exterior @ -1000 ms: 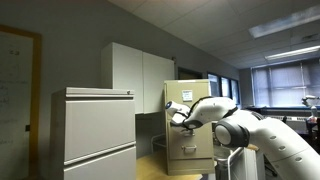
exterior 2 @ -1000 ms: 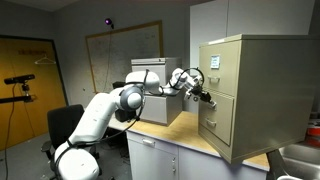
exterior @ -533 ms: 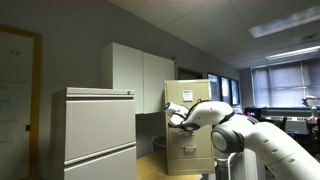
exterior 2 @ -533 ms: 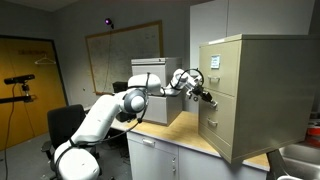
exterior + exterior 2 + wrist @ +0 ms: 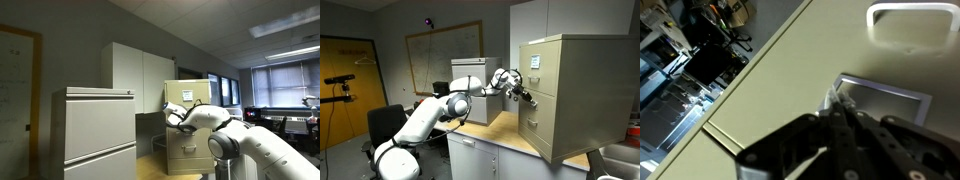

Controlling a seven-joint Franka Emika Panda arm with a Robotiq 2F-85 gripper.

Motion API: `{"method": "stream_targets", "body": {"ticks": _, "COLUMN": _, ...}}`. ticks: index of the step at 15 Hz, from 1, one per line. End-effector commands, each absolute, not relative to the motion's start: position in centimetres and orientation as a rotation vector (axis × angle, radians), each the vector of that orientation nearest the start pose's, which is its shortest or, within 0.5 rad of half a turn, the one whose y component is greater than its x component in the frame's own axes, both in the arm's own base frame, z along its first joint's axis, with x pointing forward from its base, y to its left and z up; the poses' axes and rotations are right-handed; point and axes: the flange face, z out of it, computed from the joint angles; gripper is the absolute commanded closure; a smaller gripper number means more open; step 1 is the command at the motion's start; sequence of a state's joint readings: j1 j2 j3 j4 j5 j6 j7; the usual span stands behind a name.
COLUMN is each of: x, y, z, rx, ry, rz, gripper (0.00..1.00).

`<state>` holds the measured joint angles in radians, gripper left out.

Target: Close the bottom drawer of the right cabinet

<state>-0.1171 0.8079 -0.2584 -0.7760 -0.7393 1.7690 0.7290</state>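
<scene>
Office room with a drop ceiling, blinds (image 5: 285, 85) over the windows on one side, a wooden door (image 5: 348, 75) and a whiteboard (image 5: 445, 55) on the far wall. White wall cupboards (image 5: 140, 75) hung above the work area. A wide pale grey cabinet (image 5: 95, 135) filled the foreground in an exterior view. The right cabinet (image 5: 570, 90), narrow, beige and metal, stood upright on the tabletop (image 5: 505, 135) just below the cupboards; both exterior views showed it. The white robot arm (image 5: 430, 115) reached across the tabletop from its base to the cabinet's front face. A black office chair (image 5: 385, 125) sat behind the arm, near the door.

The bottom drawer (image 5: 545, 125) was the lower of the two fronts visible on the beige cabinet, below the seam at mid height. I could not tell from these angles whether it sat fully flush with the front above it. The gripper (image 5: 528, 96) was right at the cabinet face, about level with that seam, at the middle of the front. In the wrist view the gripper (image 5: 836, 103) had its fingers drawn together with no gap between them, clamping nothing, the tip at the corner of the silver label holder (image 5: 890, 100). The small silver handle (image 5: 910, 15) showed just beside the holder on the same beige panel, not touched. The panel's side edge (image 5: 750, 75) ran diagonally, with blurred room clutter beyond it.
</scene>
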Motion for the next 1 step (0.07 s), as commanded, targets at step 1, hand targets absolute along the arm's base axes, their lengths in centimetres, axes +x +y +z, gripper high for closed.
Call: {"method": "stream_targets", "body": {"ticks": 1, "x": 73.24, "y": -28.49, "z": 54.82, "rx": 1.998, "ry": -1.030, "rz": 0.557, "gripper": 1.00}}
